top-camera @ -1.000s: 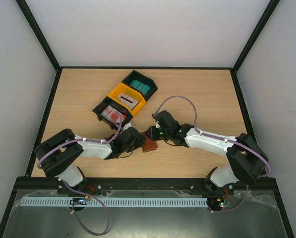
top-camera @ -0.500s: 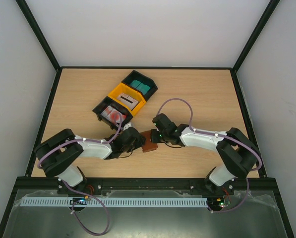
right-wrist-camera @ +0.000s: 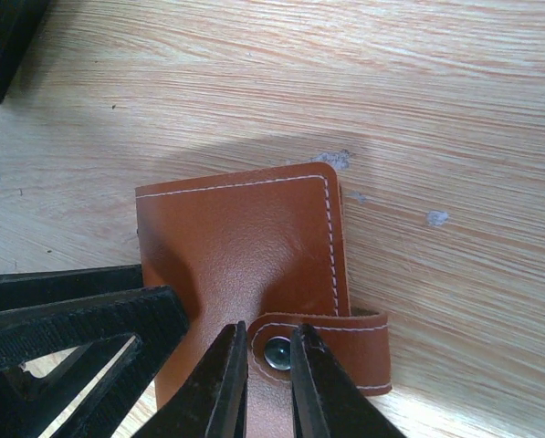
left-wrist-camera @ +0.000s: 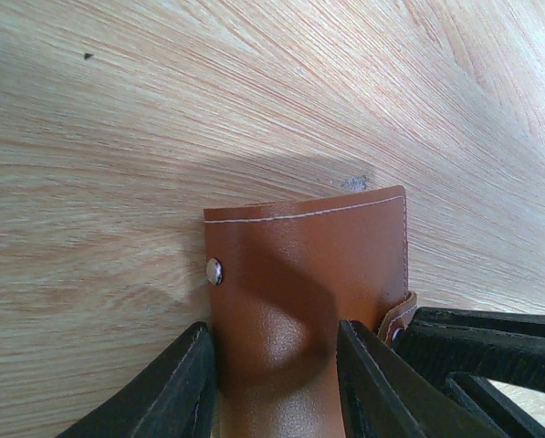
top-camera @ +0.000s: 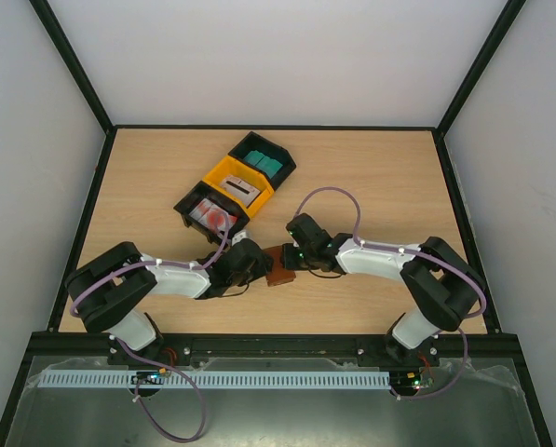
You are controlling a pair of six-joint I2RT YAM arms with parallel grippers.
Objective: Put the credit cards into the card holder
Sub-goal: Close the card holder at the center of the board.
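Note:
The brown card holder (top-camera: 281, 269) lies closed on the table between both arms. My left gripper (top-camera: 262, 267) is shut on it, one finger at its left edge, the other over its face, as the left wrist view shows (left-wrist-camera: 274, 333) on the card holder (left-wrist-camera: 299, 265). My right gripper (top-camera: 288, 253) is nearly shut on the holder's snap strap (right-wrist-camera: 345, 351), its fingertips (right-wrist-camera: 228, 365) on either side of the metal snap, over the card holder (right-wrist-camera: 245, 237). The credit cards sit in bins at the back: teal cards (top-camera: 264, 162), a grey card (top-camera: 241, 189), white and red cards (top-camera: 209, 215).
Three joined bins stand in a diagonal row behind the arms: a black bin (top-camera: 276, 151), a yellow bin (top-camera: 223, 173), a black bin (top-camera: 186, 207). The left gripper's fingers (right-wrist-camera: 80, 319) show in the right wrist view. Black frame posts edge the table.
My right gripper has moved down onto the card holder's strap, and its elbow has folded in. The left arm and the card holder have stayed put.

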